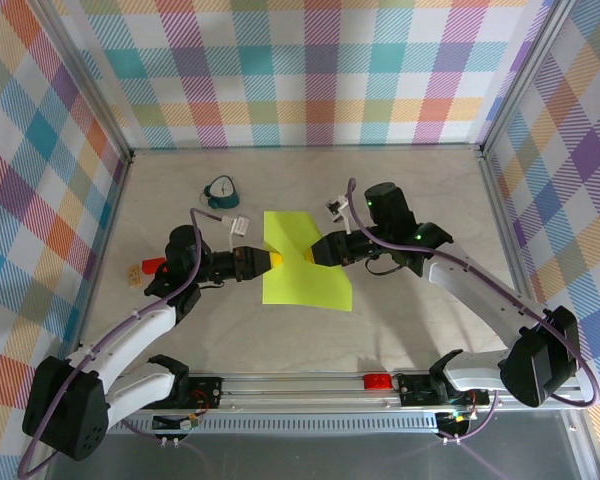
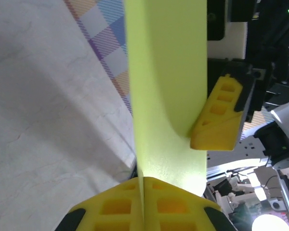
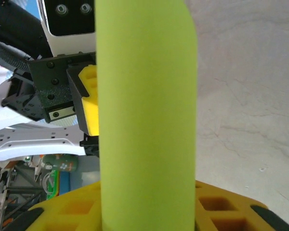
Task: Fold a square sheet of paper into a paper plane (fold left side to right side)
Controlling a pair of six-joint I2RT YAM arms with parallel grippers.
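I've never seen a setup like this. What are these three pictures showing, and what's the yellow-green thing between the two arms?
These are two robot arms bolted at the near edge of a table, each ending in a two-finger gripper. The wide picture comes from a fixed camera above and behind them; the other two come from cameras on the wrists, looking along each gripper's fingers. The yellow-green square sheet of paper is held up above the table; on the table are a small teal clock and a small red block. The left gripper is shut on the sheet's left edge. The right gripper meets its right side; it is opening and doesn't pinch the paper there.
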